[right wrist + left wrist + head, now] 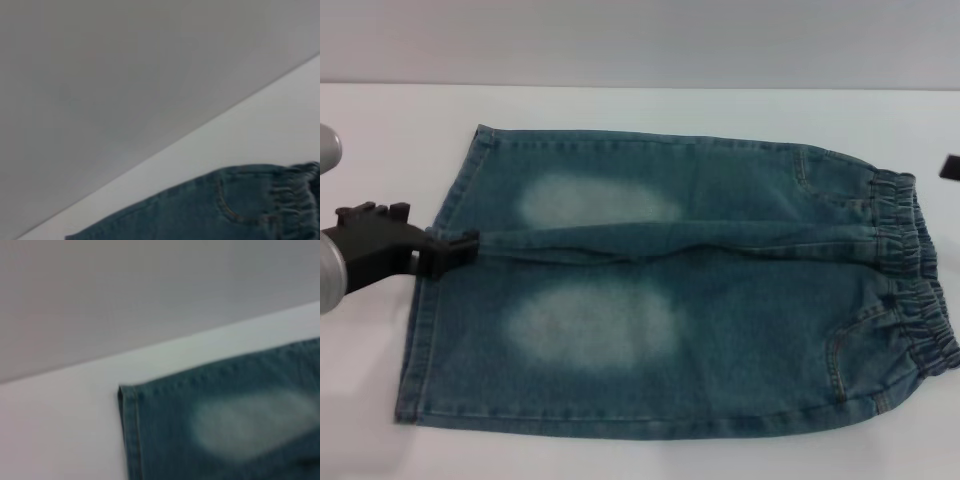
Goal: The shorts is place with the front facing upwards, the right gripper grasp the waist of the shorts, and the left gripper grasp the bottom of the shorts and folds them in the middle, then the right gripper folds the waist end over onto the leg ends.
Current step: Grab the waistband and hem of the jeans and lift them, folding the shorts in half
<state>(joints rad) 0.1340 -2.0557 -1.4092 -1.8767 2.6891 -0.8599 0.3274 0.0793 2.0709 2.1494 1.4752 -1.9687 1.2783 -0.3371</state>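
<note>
Your item: the shorts (680, 290), laid flat and front-up on the white table (650, 460), legs toward the robot's left, waist (915, 270) toward its right.

Left gripper (460, 248) — at the leg ends (430, 310), its black tip touching the cloth where the two legs meet; its fingers are parted, not closed on the fabric.

Right gripper (949, 166) — only a black sliver at the picture's edge, apart from the waist; finger state cannot be told.

Surroundings: a grey wall (640, 40) runs behind the table's far edge. Bare tabletop lies beyond the far leg's hem corner (125, 395) and past the pocket (240, 200) — open room on that side. The near side seam runs close to the head view's lower border.
</note>
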